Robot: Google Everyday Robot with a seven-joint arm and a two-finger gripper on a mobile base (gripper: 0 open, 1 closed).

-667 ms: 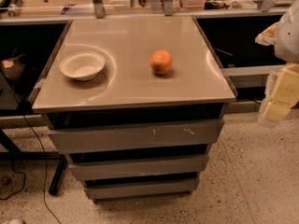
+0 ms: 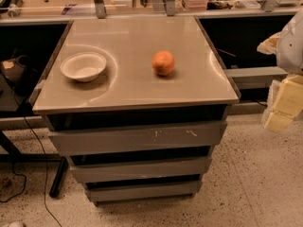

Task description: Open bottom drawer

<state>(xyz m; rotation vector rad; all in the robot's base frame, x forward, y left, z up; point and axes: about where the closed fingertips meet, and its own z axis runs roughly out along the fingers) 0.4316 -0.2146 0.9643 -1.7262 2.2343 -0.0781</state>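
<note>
Nearest you, the bottom drawer (image 2: 142, 191) sat shut at the foot of the cabinet, under the mid-sized drawer (image 2: 139, 169) and the scratched top drawer (image 2: 137, 137). Your gripper (image 2: 282, 103) hung open at the right edge, well apart from it. You were only at the approach: next came lowering and reaching to that plain front's edge. Farther back, the bowl (image 2: 83, 66) and orange (image 2: 163, 63) rested on the tabletop (image 2: 132, 86). Since the earlier frame, only your gripper had shifted slightly.
</note>
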